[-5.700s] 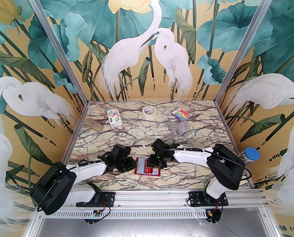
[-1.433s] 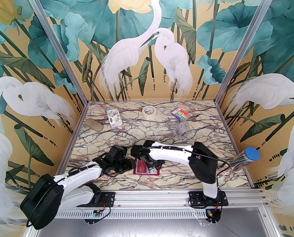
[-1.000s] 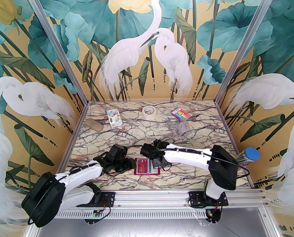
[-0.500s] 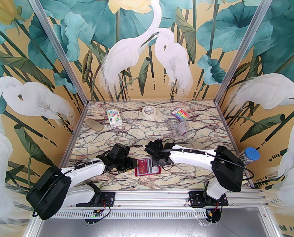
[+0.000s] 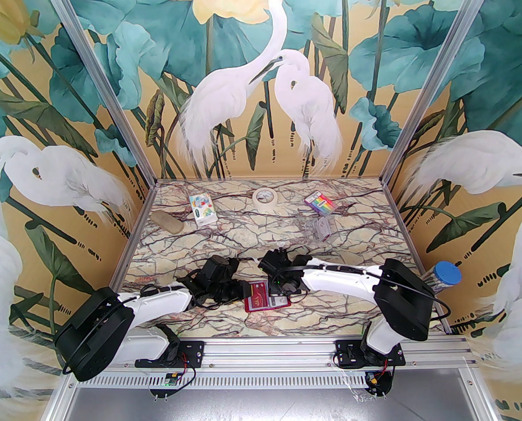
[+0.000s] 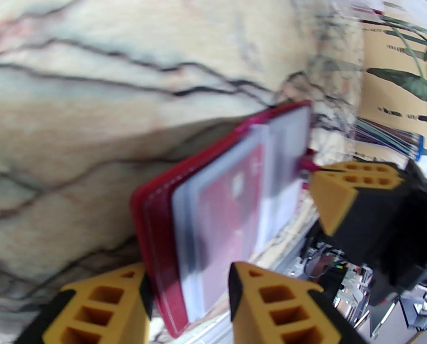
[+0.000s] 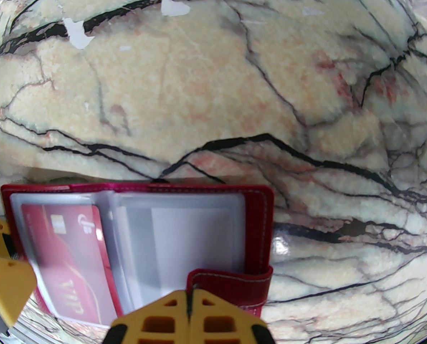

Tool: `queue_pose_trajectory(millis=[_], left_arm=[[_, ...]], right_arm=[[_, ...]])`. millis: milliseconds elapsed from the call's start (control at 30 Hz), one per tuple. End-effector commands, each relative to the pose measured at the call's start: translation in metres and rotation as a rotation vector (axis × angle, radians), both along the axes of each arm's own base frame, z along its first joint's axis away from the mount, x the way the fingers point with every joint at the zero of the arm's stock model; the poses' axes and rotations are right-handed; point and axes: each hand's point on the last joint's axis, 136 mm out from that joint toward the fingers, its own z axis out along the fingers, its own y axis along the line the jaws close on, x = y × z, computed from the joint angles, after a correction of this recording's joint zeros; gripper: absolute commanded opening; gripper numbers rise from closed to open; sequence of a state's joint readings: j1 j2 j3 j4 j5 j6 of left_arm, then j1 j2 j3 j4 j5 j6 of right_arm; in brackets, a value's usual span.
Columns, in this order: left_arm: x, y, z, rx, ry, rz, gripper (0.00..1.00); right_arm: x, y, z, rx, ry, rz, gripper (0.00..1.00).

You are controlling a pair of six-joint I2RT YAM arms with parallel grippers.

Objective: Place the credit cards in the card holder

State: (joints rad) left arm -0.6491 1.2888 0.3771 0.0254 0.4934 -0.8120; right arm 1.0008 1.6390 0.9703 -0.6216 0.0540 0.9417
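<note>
Left gripper (image 6: 184, 269) straddles card holder (image 7: 260, 206) at nine o'clock, clamp uncertain; right gripper (image 7: 190, 296), pressed together, meets snap tab (image 7: 231, 285). Keep holder flat.

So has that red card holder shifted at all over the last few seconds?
Yes. The card holder has slid slightly to the right and twisted a little, judged against the fixed metal rail below it in the top view.

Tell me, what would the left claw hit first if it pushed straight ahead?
The dark red leather-like folding card holder: its edge sits between the fingers of the left gripper, seemingly gripped, so nothing else comes first.
</note>
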Motion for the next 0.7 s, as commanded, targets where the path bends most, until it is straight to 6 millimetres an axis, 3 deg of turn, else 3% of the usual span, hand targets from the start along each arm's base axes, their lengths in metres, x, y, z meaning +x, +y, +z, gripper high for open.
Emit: queue_pose_trajectory(millis=[0,367,667], left_arm=[[-0.003,-0.014,0.021,-0.108,-0.034,-0.032,0.40],[-0.004,-0.022,0.057,-0.222,-0.098,-0.057,0.41],[-0.007,-0.035,0.066,-0.288,-0.110,-0.094,0.44]], right_arm=[[0.002,0.010,0.009,0.082,-0.004,-0.015,0.00],[0.002,0.021,0.016,0.218,0.008,-0.019,0.00],[0.000,0.025,0.023,0.342,0.030,-0.051,0.00]])
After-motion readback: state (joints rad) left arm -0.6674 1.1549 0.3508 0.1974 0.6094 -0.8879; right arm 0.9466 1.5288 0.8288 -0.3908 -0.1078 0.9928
